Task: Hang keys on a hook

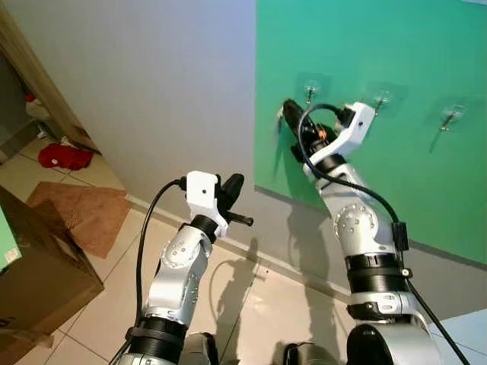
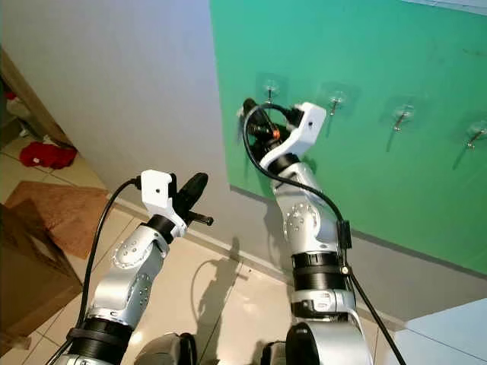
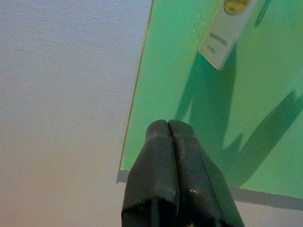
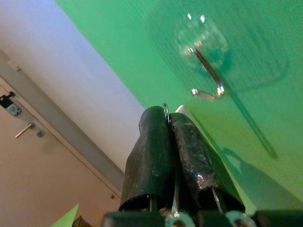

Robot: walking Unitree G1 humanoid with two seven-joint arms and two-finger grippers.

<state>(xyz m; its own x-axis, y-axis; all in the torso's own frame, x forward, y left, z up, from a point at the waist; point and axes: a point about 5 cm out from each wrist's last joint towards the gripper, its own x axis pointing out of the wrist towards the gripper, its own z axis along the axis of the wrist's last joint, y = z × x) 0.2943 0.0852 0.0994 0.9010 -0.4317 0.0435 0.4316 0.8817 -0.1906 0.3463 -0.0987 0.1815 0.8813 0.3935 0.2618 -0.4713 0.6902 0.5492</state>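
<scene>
From the left eye I have a grey wall [image 1: 152,84] with a green board [image 1: 426,175] fixed to it, tiled floor below, a brown mat [image 1: 87,209] and a cardboard box [image 1: 34,266] off to my left. A row of clear stick-on hooks runs across the board; my right gripper [image 1: 288,114] is raised just beside the leftmost hook [image 1: 310,90], a little below it. The left gripper [image 1: 232,186] sits low and idle in front of the wall.

The right eye gives the same layout: right gripper [image 2: 248,108] up at the board's left edge, next to that hook [image 2: 269,90].

In the left wrist view the black fingers [image 3: 158,156] are pressed together on nothing, pointing at the seam between wall and board. A white tag [image 3: 226,30] hangs into view near them, against the green.

In the right wrist view the fingers [image 4: 151,151] are clamped narrow on a thin wire key ring [image 4: 165,108], its loop just peeking out at the tips, with a pale tag edge [image 4: 182,109] beside it. The metal hook [image 4: 208,78] is near, its upturned tip apart from the ring.

I judge the keys light and rigid, but the ring is thin, smooth steel, likely to twist or slip in the pads. Holding close under the loop, as now, looks right, since it leaves the opening free to go over the hook tip.
</scene>
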